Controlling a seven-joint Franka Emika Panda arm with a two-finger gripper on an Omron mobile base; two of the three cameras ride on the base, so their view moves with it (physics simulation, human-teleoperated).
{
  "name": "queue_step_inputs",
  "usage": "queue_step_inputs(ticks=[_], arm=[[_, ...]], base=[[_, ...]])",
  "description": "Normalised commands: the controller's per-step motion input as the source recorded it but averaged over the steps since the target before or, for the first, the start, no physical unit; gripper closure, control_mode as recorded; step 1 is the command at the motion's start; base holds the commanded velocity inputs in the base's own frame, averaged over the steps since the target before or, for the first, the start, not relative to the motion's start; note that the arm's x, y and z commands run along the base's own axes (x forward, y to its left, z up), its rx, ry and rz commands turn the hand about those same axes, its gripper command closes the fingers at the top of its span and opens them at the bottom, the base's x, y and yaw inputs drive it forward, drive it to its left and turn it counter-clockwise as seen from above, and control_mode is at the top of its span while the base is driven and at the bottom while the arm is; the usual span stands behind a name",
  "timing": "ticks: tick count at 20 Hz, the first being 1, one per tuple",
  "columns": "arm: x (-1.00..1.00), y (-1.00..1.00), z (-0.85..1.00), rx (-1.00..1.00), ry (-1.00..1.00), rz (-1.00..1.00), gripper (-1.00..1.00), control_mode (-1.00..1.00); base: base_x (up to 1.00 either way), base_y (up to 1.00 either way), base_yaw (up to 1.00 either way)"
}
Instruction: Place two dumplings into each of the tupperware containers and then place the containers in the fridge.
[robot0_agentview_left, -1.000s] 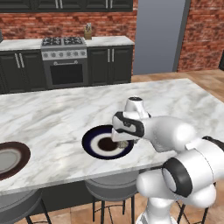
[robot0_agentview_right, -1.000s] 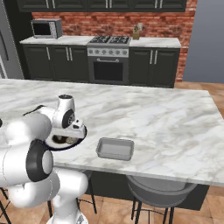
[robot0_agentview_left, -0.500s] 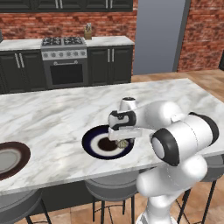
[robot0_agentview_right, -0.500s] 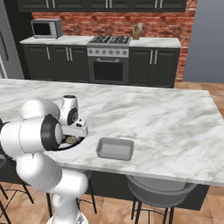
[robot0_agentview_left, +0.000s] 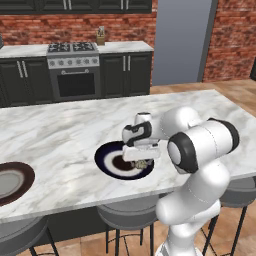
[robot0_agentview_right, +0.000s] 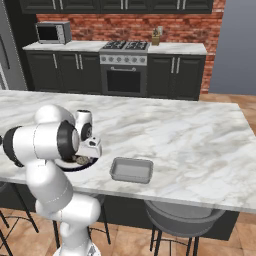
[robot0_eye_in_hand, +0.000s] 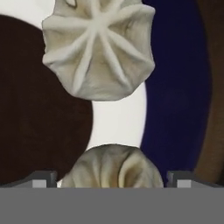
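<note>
Hand view: gripper (robot0_eye_in_hand: 112, 181) jaws stand wide apart, straddling a dumpling (robot0_eye_in_hand: 113, 167) at bottom centre. Second dumpling (robot0_eye_in_hand: 99, 49) lies at the top, on the dark-rimmed plate (robot0_eye_in_hand: 175, 87).

Base views flank plate (robot0_agentview_left: 107, 159) — hand view close overhead.

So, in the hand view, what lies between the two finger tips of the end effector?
A dumpling lies there, on the plate, with the end effector open. A second dumpling sits farther along.
</note>
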Motion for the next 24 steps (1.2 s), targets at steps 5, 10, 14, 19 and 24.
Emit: queue_step_inputs(ticks=[5, 10, 14, 19, 24], arm=[[0.0, 0.0, -0.07, 0.0, 0.04, 0.0, 1.0, -1.0], [-0.03, -0.21, 0.25, 0.0, -0.01, -0.01, 1.0, -1.0], [-0.38, -0.67, 0.62, 0.0, 0.0, 0.0, 1.0, -1.0], [-0.17, -0.89, 0.44, 0.0, 0.04, -0.04, 1.0, -1.0], [-0.02, -0.87, 0.05, -0.03, 0.03, -0.07, 1.0, -1.0]], base=[[0.0, 0.0, 0.0], [0.0, 0.0, 0.0], [0.0, 0.0, 0.0], [0.0, 0.0, 0.0], [0.0, 0.0, 0.0]])
